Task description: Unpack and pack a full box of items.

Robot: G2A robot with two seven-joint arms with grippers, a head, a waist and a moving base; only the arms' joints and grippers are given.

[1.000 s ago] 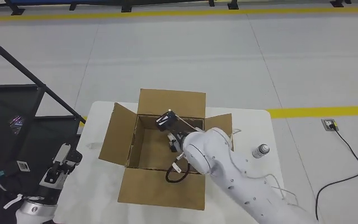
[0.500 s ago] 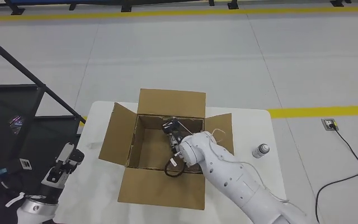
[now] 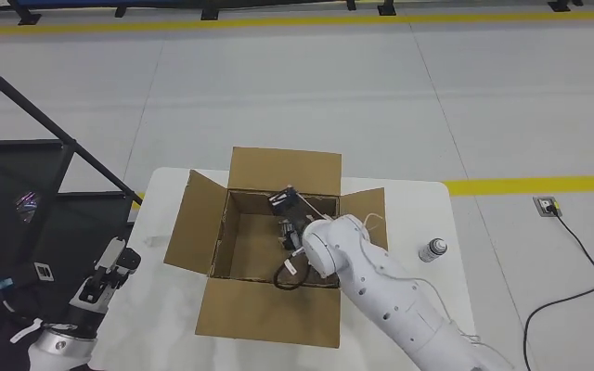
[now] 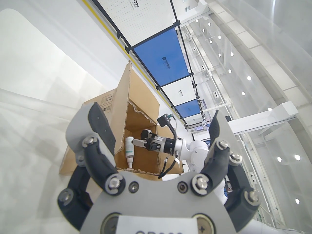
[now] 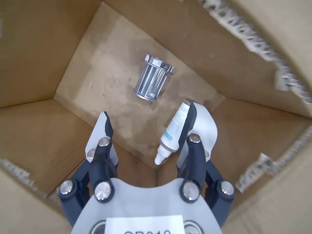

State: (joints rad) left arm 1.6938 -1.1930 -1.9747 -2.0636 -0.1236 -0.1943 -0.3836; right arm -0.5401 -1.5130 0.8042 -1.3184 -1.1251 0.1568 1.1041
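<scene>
Right arm (image 3: 371, 269) dipped lower into open brown cardboard box (image 3: 285, 169), right gripper (image 5: 148, 110) fingers apart beside white plastic tube (image 5: 174, 127); grey ribbed metal cylinder (image 5: 153, 81) mid-floor; left gripper (image 4: 156, 112) fingers spread

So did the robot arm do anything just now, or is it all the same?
The right gripper shifted a little toward the robot over the cardboard box, then back. Whether it let anything go can't be seen. The box and the small can beside it stayed put.
</scene>
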